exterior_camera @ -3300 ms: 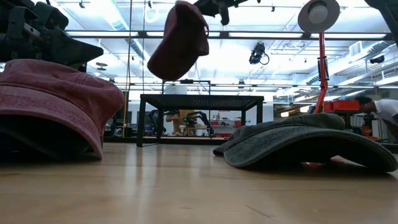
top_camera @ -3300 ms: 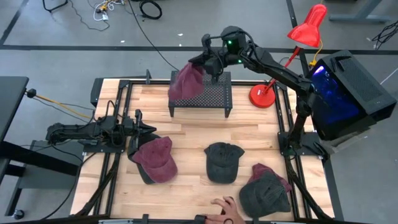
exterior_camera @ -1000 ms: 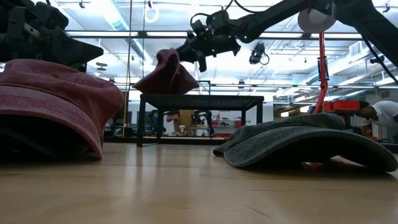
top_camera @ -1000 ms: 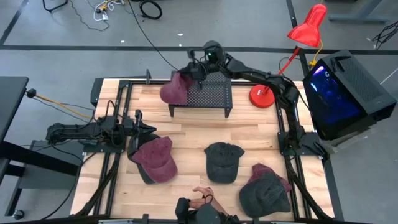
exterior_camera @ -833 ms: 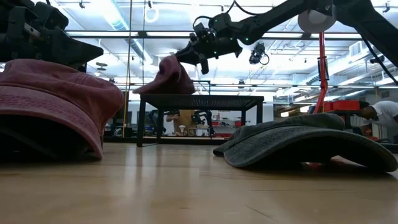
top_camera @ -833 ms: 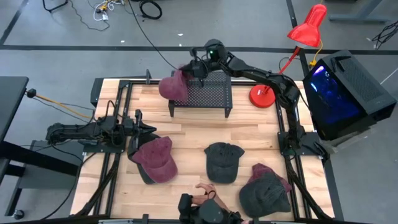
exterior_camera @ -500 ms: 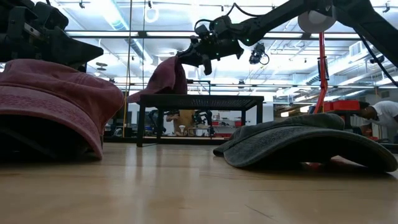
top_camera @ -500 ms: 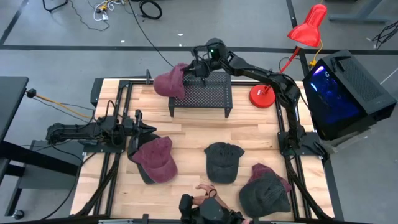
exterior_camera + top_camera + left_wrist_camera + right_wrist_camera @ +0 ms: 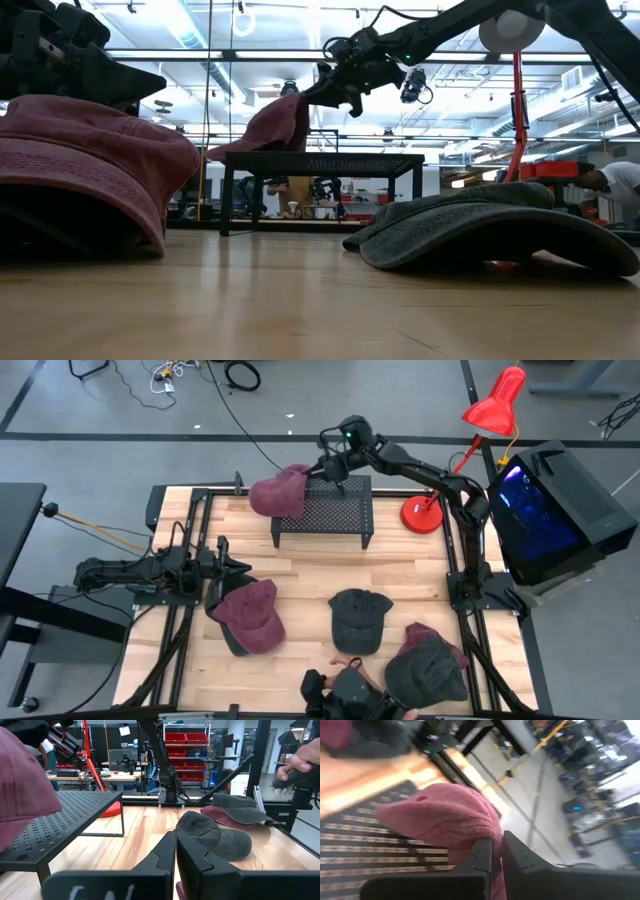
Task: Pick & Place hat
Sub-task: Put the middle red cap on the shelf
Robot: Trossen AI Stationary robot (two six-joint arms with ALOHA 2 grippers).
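The right arm reaches far out, its tool (image 9: pixel 322 469) pinched closed; the left tool (image 9: pixel 240 568) rests low, fingers together.

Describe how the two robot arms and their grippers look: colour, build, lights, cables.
Both arms are dark, nearly black, built of slim jointed links. The right gripper has a small green light glowing on its wrist housing. The left gripper ends in two dark, angular, wedge-shaped fingers. Thin black cabling loops along the right arm in the low view.

In the high view's upper centre, a maroon cloth cap (image 9: pixel 279 491) hangs from the right gripper at the left end of a black perforated metal stand (image 9: pixel 335 512), at the far edge of the wooden table (image 9: pixel 300 575).
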